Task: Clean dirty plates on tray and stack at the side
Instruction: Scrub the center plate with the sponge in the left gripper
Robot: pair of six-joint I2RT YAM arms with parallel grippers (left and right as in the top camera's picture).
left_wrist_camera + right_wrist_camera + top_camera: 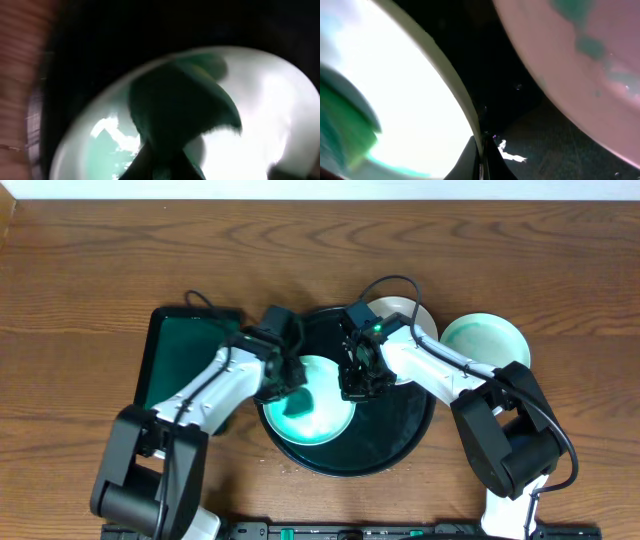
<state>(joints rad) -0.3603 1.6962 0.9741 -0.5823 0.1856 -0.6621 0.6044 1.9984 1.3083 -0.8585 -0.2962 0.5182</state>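
Observation:
The black tray (400, 445) holds a pale mint plate (325, 420) at its left middle. My left gripper (287, 385) is shut on a dark green cloth (301, 398) and presses it onto this plate. In the left wrist view the cloth (180, 100) lies on the plate (270, 110) in front of the gripper (175, 167). My right gripper (358, 385) is shut on this plate's right rim, as the right wrist view shows (481, 155), with the plate (410, 100) to its left. A second plate (410, 315) with green smears (570, 65) sits at the tray's back right.
A third plate (487, 340) lies on the wooden table right of the tray. A rectangular dark green tray (180, 355) lies left of the round tray, under my left arm. The tray floor (545, 140) shows between the two plates.

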